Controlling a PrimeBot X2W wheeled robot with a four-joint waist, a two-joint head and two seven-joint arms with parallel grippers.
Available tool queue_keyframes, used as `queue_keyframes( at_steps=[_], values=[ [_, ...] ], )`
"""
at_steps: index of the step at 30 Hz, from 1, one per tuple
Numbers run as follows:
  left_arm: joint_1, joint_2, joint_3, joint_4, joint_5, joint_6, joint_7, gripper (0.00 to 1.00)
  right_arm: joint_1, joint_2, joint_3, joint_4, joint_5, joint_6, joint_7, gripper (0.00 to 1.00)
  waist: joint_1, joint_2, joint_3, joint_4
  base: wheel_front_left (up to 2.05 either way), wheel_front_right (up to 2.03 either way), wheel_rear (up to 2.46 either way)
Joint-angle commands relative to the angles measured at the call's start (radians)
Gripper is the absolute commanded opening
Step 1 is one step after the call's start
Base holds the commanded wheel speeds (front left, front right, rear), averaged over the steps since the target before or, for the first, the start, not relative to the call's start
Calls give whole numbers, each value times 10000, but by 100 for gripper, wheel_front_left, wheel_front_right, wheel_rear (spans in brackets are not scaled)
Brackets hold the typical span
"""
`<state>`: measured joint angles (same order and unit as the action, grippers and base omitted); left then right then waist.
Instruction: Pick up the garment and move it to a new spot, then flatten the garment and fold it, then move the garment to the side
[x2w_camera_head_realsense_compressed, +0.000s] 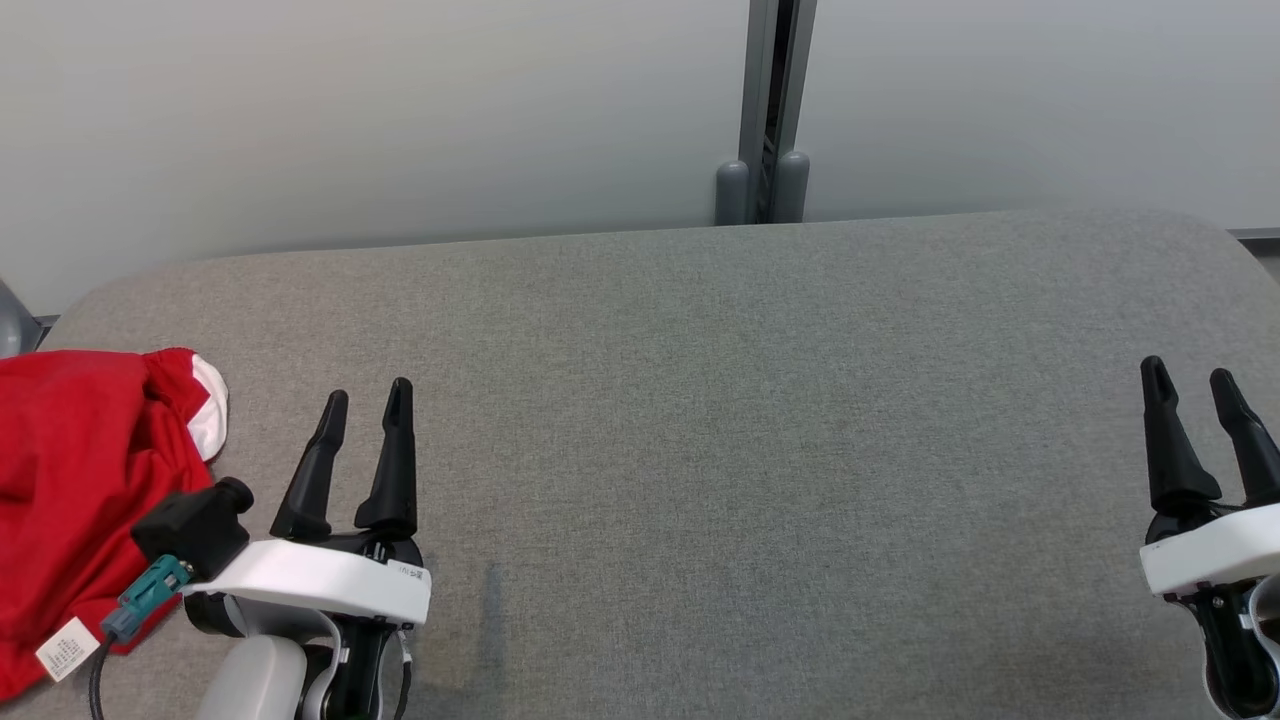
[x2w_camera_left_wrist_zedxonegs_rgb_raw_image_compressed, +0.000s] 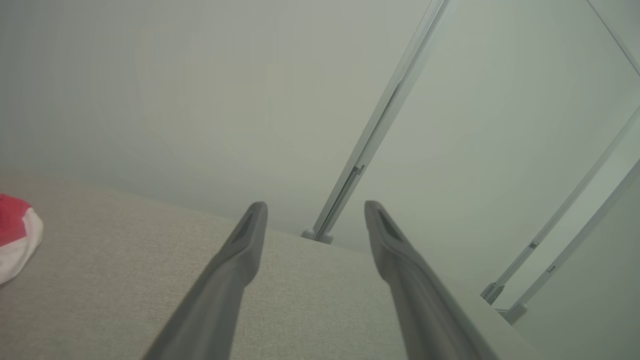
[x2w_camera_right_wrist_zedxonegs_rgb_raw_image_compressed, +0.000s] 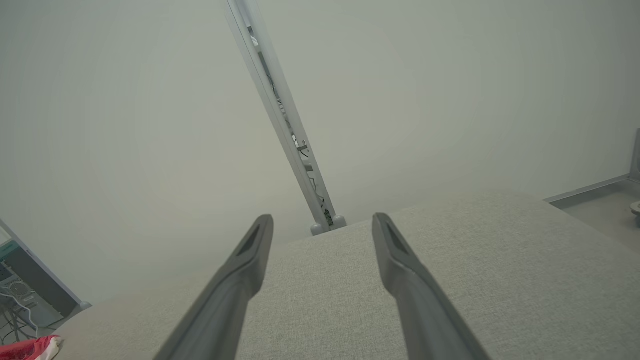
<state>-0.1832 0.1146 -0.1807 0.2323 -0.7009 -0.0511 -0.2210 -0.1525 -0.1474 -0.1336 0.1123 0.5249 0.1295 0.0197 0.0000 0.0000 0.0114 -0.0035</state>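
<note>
Garment (x2w_camera_head_realsense_compressed: 70, 480), red with a white bit (x2w_camera_head_realsense_compressed: 210, 405) and a small white label (x2w_camera_head_realsense_compressed: 68, 648), is bunched up at the near left of the grey table (x2w_camera_head_realsense_compressed: 700, 400). It is likely soft, light and floppy, so it would sag and slip if only a thin layer were pinched. A thick fold by the white bit could best be taken. The left gripper (x2w_camera_head_realsense_compressed: 370, 390) is seen just right of it, fingers spread, nothing held. The right gripper (x2w_camera_head_realsense_compressed: 1188, 369) is far off at the right, spread too.
</note>
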Motion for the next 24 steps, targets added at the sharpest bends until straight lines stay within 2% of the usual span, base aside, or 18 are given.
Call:
queue_keyframes(
  at_steps=[1,24],
  values=[
    [-253,110,6,-107,336,78,37,100,-5,-79,54,-199,-310,16,-168,100,0,0,-4,4,0,0,0],
    [-86,390,20,-87,2526,550,800,100,568,250,495,5,-2241,18,-1357,100,0,0,-94,13,0,0,0]
  ],
)
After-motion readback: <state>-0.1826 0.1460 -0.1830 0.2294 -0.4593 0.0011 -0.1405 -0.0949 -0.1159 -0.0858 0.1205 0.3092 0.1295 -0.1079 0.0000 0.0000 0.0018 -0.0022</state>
